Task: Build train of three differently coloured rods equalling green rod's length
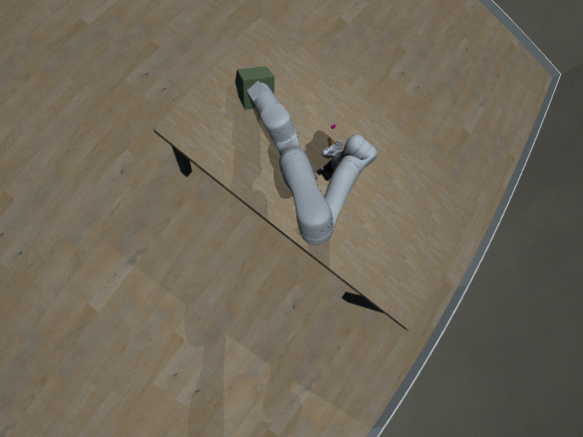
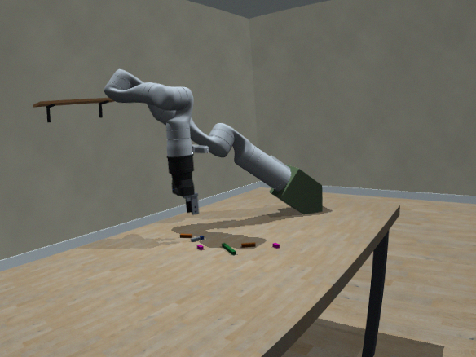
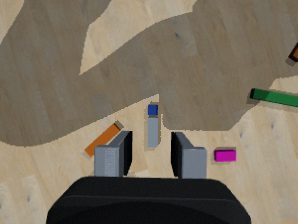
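My gripper (image 2: 192,212) (image 3: 151,146) is open and empty, above the table over the grey rod's near side. The grey rod (image 2: 196,240) (image 3: 153,131) lies flat, with the short blue rod (image 2: 201,237) (image 3: 153,109) end to end with it, nearly in line with a very small gap. An orange rod (image 2: 186,235) (image 3: 103,139) lies slanted to their left in the wrist view. A magenta rod (image 2: 200,247) (image 3: 225,156) lies to their right. The green rod (image 2: 229,249) (image 3: 275,97) lies farther right, near a second orange rod (image 2: 249,244) (image 3: 295,52). A second magenta rod (image 1: 333,126) (image 2: 276,245) lies beyond.
The arm's green base block (image 1: 260,75) (image 2: 303,191) stands on the table (image 2: 163,293). In the top view the arm hides most rods. A wall shelf (image 2: 73,102) is behind the arm in the exterior view.
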